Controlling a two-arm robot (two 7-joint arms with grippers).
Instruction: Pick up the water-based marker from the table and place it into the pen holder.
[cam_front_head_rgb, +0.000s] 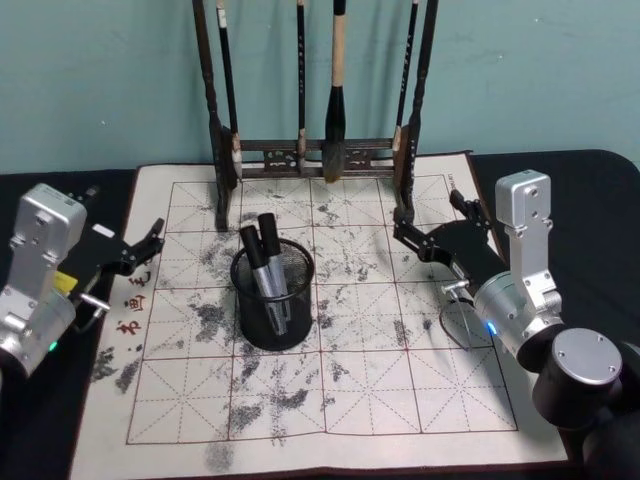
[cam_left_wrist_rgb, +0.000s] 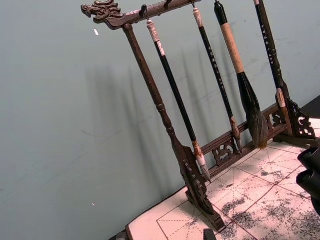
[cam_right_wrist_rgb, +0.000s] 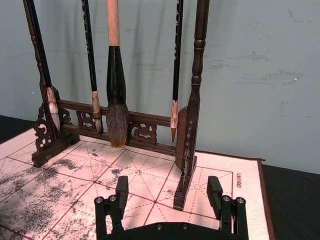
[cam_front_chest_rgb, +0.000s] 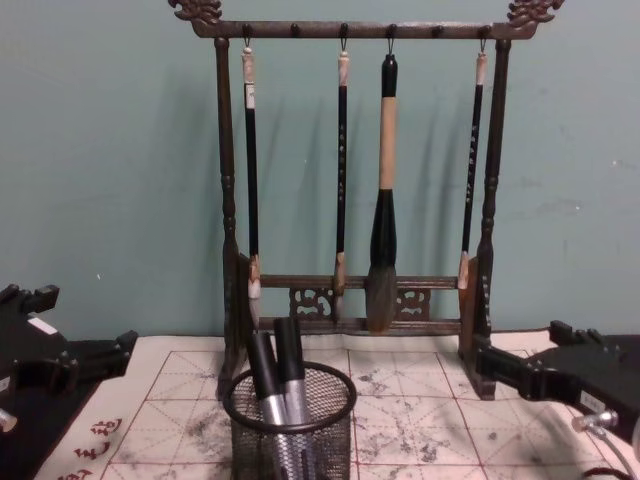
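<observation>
We see the brush rack (cam_front_head_rgb: 318, 150) walling off the mat's (cam_front_head_rgb: 400, 400) far edge, its four hanging brushes (cam_front_chest_rgb: 382, 200) filling the gaps; the pen holder (cam_front_head_rgb: 273, 300) stands mid-mat, markers (cam_front_head_rgb: 262, 262) poking up, with bare mat beside and in front of it

Red brush-style characters (cam_front_head_rgb: 131, 300) are printed down the mat's (cam_front_head_rgb: 330, 420) left margin, too small to read; they also show at its near left corner in the chest view. A short red mark on the mat's right border reads 'deli' in the right wrist view.
</observation>
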